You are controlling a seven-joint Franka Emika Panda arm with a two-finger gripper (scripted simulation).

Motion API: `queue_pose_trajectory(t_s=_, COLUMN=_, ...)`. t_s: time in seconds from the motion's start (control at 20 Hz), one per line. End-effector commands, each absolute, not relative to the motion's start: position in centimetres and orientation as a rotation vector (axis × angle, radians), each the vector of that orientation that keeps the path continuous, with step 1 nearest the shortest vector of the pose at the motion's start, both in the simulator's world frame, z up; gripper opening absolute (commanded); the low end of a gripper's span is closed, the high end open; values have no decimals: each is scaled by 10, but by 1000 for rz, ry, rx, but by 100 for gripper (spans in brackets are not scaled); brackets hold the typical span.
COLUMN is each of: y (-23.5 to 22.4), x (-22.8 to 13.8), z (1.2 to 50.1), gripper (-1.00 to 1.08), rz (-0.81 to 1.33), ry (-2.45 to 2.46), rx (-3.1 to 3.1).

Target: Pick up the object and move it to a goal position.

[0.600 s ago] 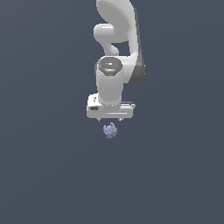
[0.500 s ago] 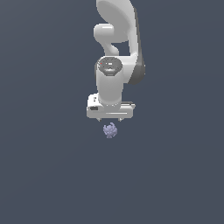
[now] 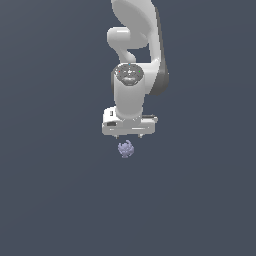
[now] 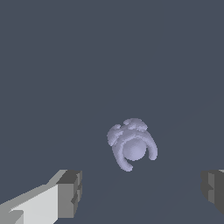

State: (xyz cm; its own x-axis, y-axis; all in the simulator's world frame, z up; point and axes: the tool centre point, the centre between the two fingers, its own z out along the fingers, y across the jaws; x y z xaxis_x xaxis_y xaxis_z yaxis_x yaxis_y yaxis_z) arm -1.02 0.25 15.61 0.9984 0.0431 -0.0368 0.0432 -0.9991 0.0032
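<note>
The object (image 3: 126, 149) is a tiny pale lavender-grey lumpy thing lying on the dark grey surface, just below the white gripper (image 3: 128, 136) in the exterior view. In the wrist view the object (image 4: 131, 144) shows curved arms around a rounded centre. It lies ahead of the gripper (image 4: 142, 192), beyond the line between the two fingertips. One grey pad (image 4: 70, 194) and the other pad (image 4: 213, 188) stand wide apart with nothing between them. The gripper is open and does not touch the object.
The white arm (image 3: 135, 45) rises above the gripper in the exterior view. A uniform dark grey surface (image 3: 60, 200) fills everything around, with no other objects showing.
</note>
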Motion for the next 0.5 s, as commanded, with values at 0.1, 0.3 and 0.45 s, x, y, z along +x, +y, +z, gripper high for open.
queue_pose_trajectory(t_s=0.1, y=5, x=-10, z=157, gripper=100, rz=-58, ry=74, rx=3139)
queue_pose_trajectory(t_s=0.3, y=3, x=-10, z=155, gripper=100, rz=-56, ry=94, rx=3137)
queue_pose_trajectory(t_s=0.45, y=3, x=-10, z=151, gripper=100, rz=-53, ry=132, rx=3136)
